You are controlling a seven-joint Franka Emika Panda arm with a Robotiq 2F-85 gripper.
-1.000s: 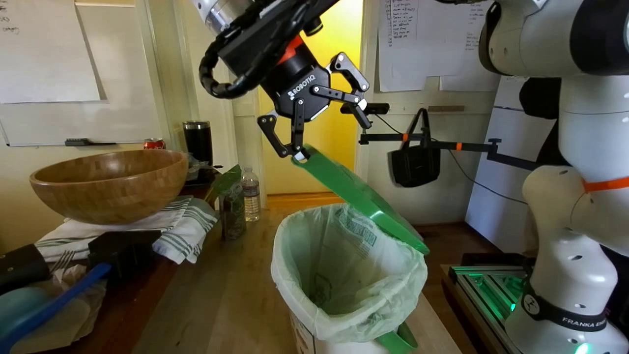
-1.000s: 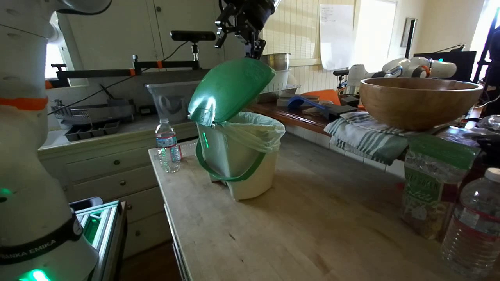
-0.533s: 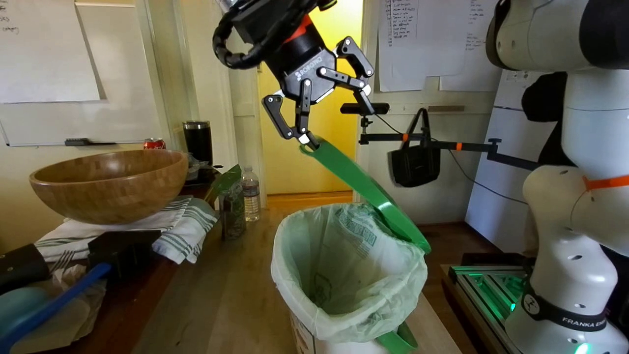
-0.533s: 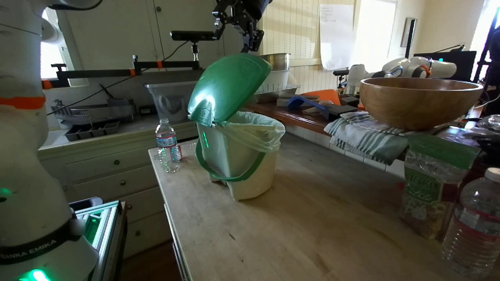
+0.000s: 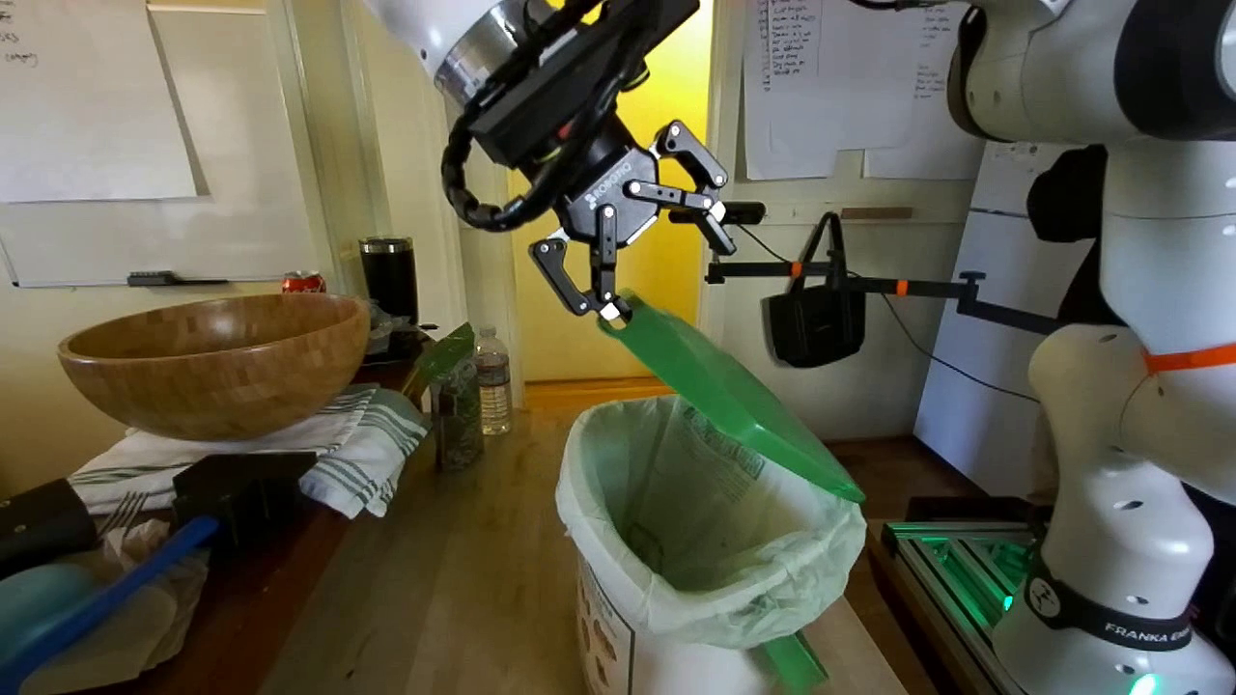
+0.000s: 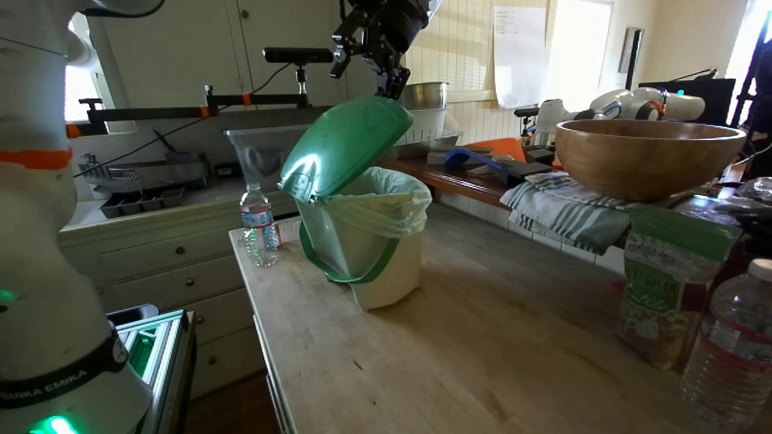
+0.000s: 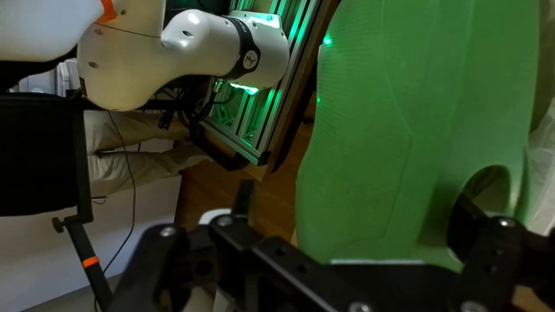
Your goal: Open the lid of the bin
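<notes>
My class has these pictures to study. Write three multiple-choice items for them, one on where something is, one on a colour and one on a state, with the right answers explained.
1. Where is the wooden bowl?
A) On the floor
B) On a striped towel
C) On a chair

2. What colour is the lid of the bin?
A) Green
B) Red
C) Black

3. How does the gripper stand?
A) Shut, jaws together
B) Outside every view
C) Open, jaws apart

Right letters:
1. B: the striped towel lies beneath the wooden bowl in both exterior views.
2. A: the tilted lid shows green in all three views.
3. C: the jaws stand wide apart in both exterior views.
</notes>
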